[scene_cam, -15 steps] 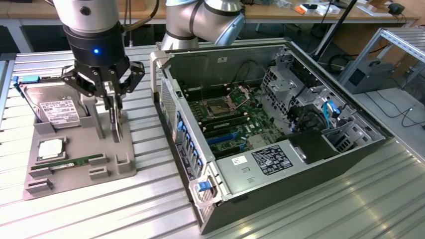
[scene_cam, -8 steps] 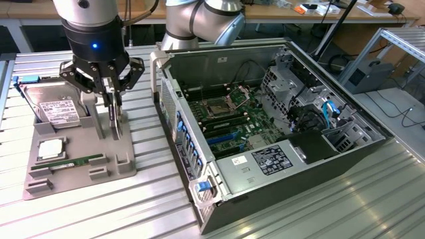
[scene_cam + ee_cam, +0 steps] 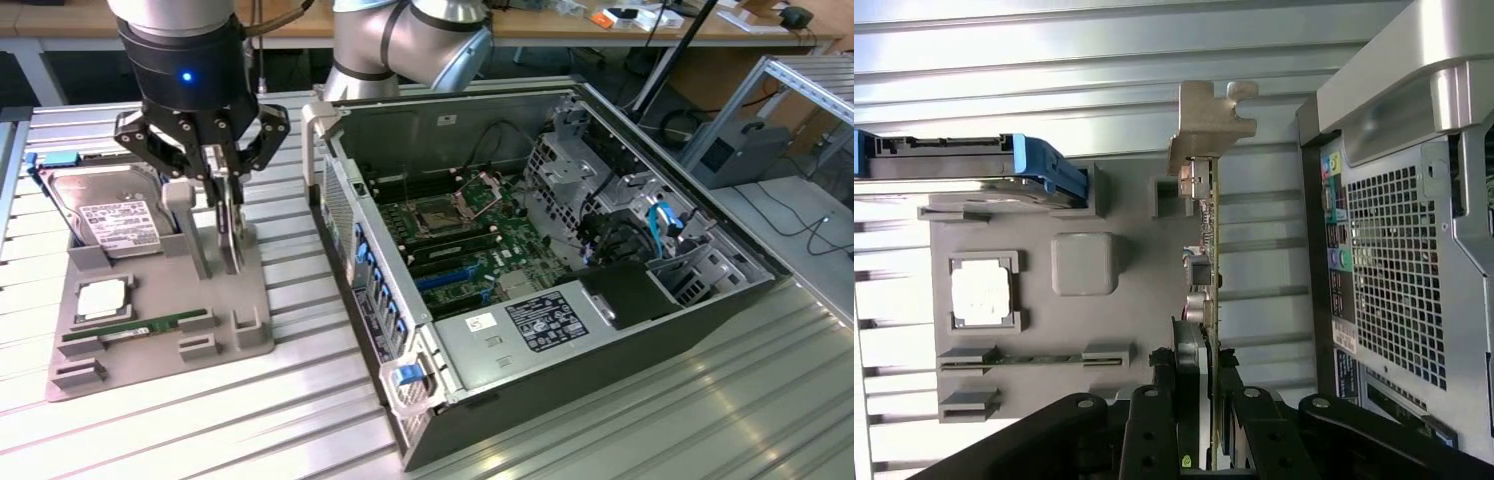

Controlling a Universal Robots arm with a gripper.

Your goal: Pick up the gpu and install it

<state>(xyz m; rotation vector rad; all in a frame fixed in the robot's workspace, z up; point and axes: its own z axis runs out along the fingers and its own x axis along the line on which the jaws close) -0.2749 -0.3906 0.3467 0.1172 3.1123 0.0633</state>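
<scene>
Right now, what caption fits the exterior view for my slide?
Robot fingers grip the thin black silver-bracketed card upright above its grey holder.

You will find the gpu (image 3: 1210,270) hanging from the gripper above the grey holder (image 3: 1129,330). It is a thin dark card, seen edge-on in the wrist view, with its silver metal bracket (image 3: 1206,125) at the far end. The gripper (image 3: 1206,385) closes on both its faces at the near end, and the card is clear of the holder.
</scene>
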